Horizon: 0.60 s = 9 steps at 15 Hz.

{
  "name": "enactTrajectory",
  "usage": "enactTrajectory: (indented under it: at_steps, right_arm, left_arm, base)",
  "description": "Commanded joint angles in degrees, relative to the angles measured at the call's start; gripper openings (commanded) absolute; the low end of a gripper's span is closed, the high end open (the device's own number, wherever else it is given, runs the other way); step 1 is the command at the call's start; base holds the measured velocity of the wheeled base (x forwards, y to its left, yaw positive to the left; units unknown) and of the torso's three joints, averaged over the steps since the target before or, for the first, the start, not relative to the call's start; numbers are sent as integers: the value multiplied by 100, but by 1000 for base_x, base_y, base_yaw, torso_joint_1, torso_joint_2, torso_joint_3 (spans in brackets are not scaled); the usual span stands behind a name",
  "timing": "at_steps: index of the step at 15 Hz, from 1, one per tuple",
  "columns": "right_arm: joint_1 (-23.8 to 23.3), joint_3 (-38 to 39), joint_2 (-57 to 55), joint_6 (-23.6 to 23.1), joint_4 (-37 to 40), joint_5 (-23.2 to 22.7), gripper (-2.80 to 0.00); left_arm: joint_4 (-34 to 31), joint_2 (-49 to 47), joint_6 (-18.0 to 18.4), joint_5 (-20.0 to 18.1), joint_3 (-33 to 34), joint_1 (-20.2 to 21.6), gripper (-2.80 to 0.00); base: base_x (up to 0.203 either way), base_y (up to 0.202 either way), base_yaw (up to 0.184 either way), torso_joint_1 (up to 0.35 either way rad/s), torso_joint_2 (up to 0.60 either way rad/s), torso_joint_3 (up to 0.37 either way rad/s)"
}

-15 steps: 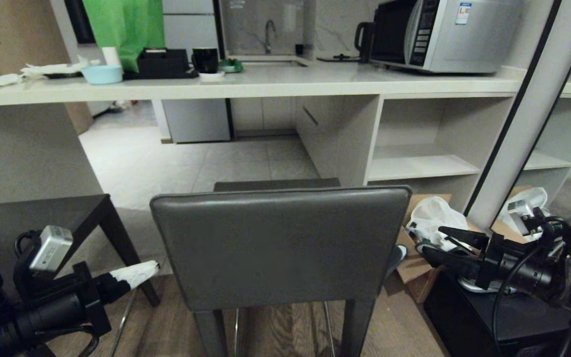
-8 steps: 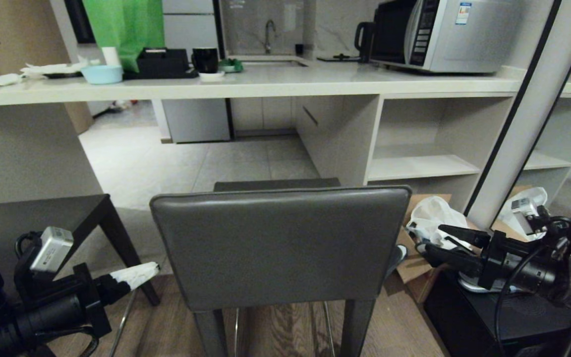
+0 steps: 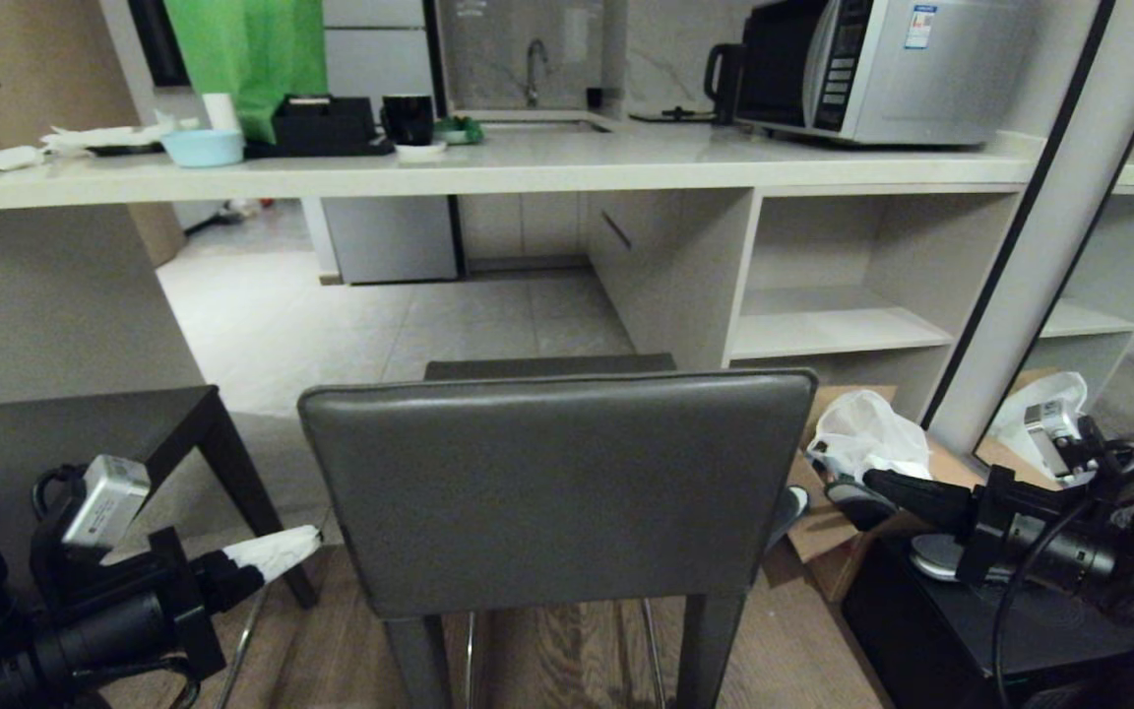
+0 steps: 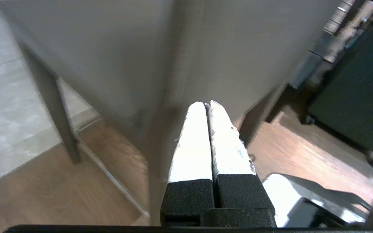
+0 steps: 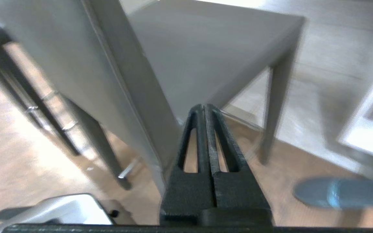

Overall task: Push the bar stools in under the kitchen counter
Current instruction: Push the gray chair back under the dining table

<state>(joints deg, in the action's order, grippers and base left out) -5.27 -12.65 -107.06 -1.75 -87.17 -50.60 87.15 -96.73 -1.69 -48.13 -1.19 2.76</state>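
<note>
A dark grey bar stool [image 3: 555, 492] stood in the middle, its low backrest facing the robot and its seat pointing toward the kitchen counter [image 3: 488, 172], well short of the worktop edge. Beyond the stool, pale floor tiles [image 3: 331, 325] lay bare in the open knee space under the counter; nearer, the floor turned to brown wood planks [image 3: 547, 660]. A second stool [image 3: 65, 443] stood just left of the first. The left gripper [image 3: 303, 541] hovered beside the backrest's left edge, its white-taped fingers pressed together, holding nothing. The right gripper [image 3: 872, 483] hung off the backrest's right edge, black fingers also together and empty. A cardboard box [image 3: 828, 537] lay right of the stool. On the counter sat a microwave [image 3: 882, 69]; its label was too small to read.
</note>
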Motion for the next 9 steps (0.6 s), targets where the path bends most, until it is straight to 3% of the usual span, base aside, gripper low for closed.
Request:
enactTrajectory:
  at_steps: [1, 3, 4, 6, 7, 8, 9]
  right_arm:
    - [177, 364, 370, -107, -49, 438, -280]
    - [520, 500, 432, -142, -49, 1275, -280]
    - [815, 474, 336, -139, -49, 1947, -280]
    - [1482, 123, 97, -78, -49, 3714, -280]
    - [1793, -293, 1, 43, -49, 4406, -280]
    - [2051, -643, -97, 162, -49, 4928, -280]
    - [2230, -782, -215, 229, -49, 5166, -280]
  left_arm:
    - [51, 401, -145, 927, 104, -588, -280]
    - [51, 274, -257, 2591, -39, -1093, -280]
    - [51, -62, -252, 3302, -210, -1359, -280]
    - [51, -727, -232, 5282, -785, -2094, -280]
    - [51, -933, -223, 5945, -1112, -2444, -280]
    - [51, -992, -212, 6153, -1234, -2578, -280]
    - [51, -989, -209, 6166, -1184, -2546, -280]
  base:
    - [0, 0, 0, 0, 0, 0]
    - [0, 0, 0, 0, 0, 0]
    - [0, 0, 0, 0, 0, 0]
    - [0, 0, 0, 0, 0, 0]
    - [0, 0, 0, 0, 0, 0]
    - [0, 0, 0, 0, 0, 0]
    - [0, 0, 0, 0, 0, 0]
